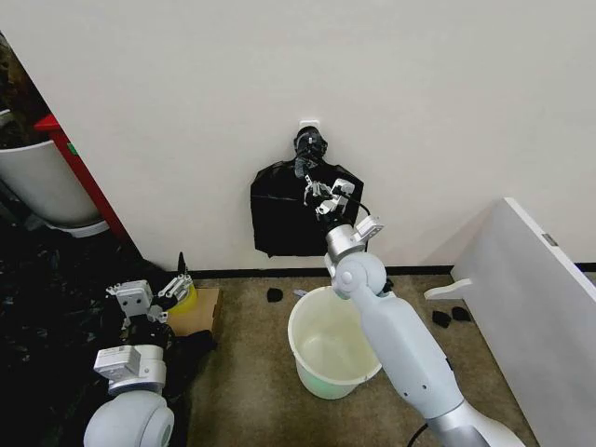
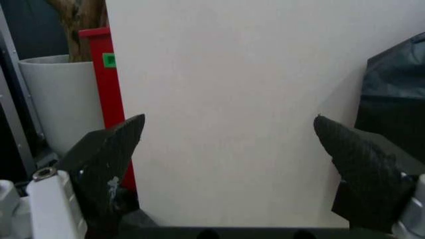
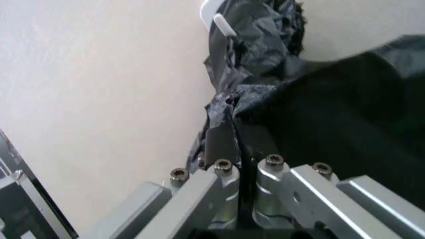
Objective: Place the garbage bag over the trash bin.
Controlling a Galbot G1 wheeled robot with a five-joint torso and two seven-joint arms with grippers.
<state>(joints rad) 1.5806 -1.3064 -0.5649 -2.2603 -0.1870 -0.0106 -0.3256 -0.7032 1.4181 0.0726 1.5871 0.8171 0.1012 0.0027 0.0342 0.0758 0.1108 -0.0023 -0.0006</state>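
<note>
The right gripper (image 1: 317, 193) is pinching the thin, glossy black plastic garbage bag (image 1: 284, 219), which hangs on the far wall above the round white plastic trash bin (image 1: 328, 349). The retrieval step appears in hand; next, the bag must come free and open over the rim. The left gripper (image 1: 152, 293) waits spread, near left.

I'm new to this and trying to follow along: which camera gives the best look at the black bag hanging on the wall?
The head view: it shows the whole garbage bag hanging above the trash bin, the right gripper at it. The right wrist view shows its crumpled neck pinched in the jaws; the left wrist view catches one edge.
</note>
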